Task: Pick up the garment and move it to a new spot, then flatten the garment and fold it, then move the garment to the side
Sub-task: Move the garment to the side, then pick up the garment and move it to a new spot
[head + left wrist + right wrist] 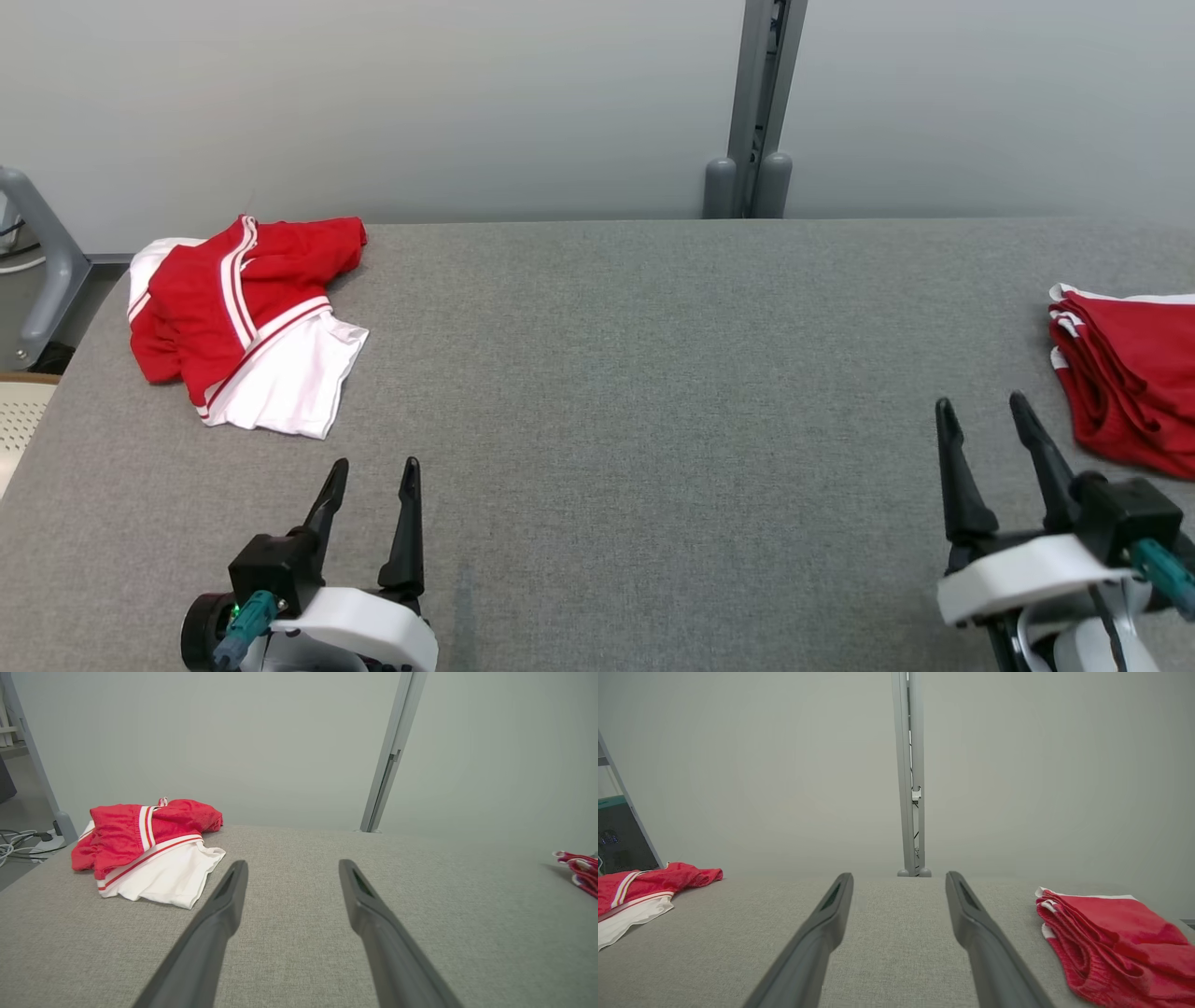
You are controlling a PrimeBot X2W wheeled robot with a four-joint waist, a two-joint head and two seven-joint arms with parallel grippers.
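Observation:
A crumpled red and white garment [245, 322] lies at the far left of the grey table [635, 373]; the left wrist view has it [149, 851] up and to the left of my fingers, and the right wrist view catches it [642, 891] at the left edge. My left gripper [373, 467] stands open just in front of it, apart from the cloth, nothing between its fingers. My right gripper [980, 406] is open too, at the table's right, beside a folded stack of red garments [1134, 373], seen again in the right wrist view [1115, 940].
A grey post [758, 112] rises behind the table's far edge against a pale wall. A grey rail [42, 261] and a perforated beige surface [19, 415] sit off the table's left side. Cables [16, 844] lie on the floor there.

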